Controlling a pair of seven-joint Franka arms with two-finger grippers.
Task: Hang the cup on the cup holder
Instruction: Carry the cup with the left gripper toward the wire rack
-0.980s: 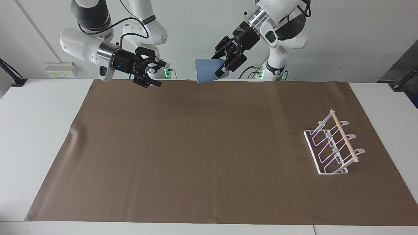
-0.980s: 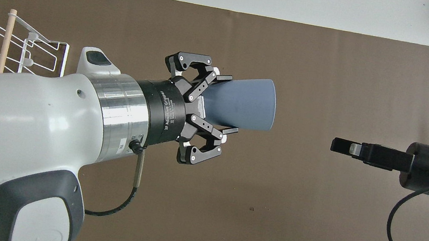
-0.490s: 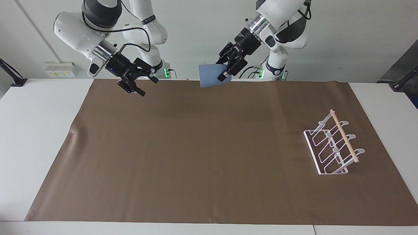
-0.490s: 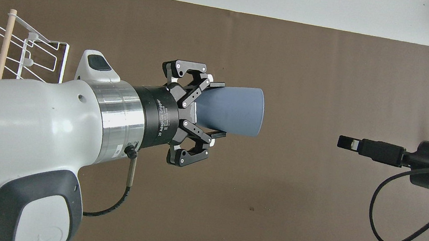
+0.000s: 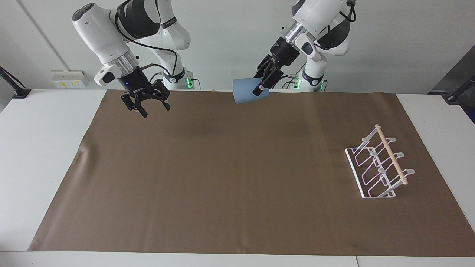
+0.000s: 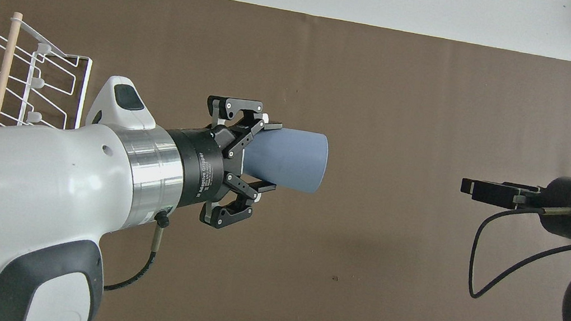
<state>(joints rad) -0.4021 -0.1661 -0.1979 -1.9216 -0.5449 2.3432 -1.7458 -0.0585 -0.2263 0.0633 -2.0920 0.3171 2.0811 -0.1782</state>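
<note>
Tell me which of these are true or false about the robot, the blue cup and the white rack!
1. The left hand is holding the cup up in the air. True.
2. The cup already hangs on the cup holder. False: the cup holder has nothing on it, and the cup is in the left hand.
3. The right hand is holding something. False: it is open, with nothing in it, over the brown mat.
4. The cup holder stands on the brown mat toward the left arm's end of the table. True.
5. The cup stands upright in the hand. False: it is tilted on its side, with its wide rim pointing away from the left hand.
</note>
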